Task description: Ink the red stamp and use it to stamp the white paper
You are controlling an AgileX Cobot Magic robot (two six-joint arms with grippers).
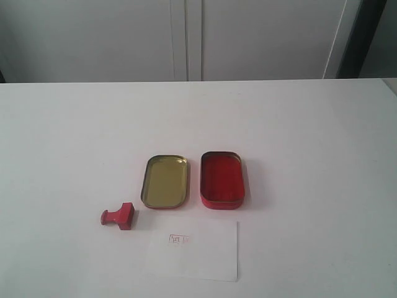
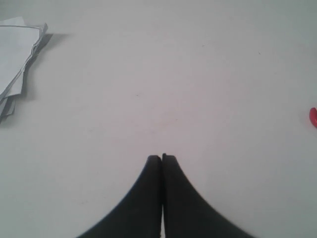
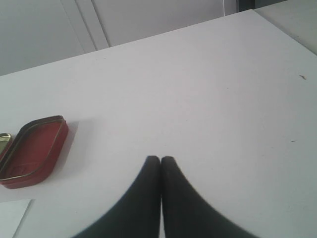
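Left gripper (image 2: 162, 157) was pressed together, holding nothing, over the surface (image 2: 148, 89); right gripper (image 3: 160, 158) likewise. Red stamp (image 1: 119, 216) lay tipped over, well apart from both. White paper (image 1: 197, 248) lay flat beside it, near the open ink tin (image 3: 33, 150).

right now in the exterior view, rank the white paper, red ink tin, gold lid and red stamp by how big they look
1. white paper, largest
2. red ink tin and gold lid: they look about alike, so no ranking between them
3. red stamp, clearly smallest
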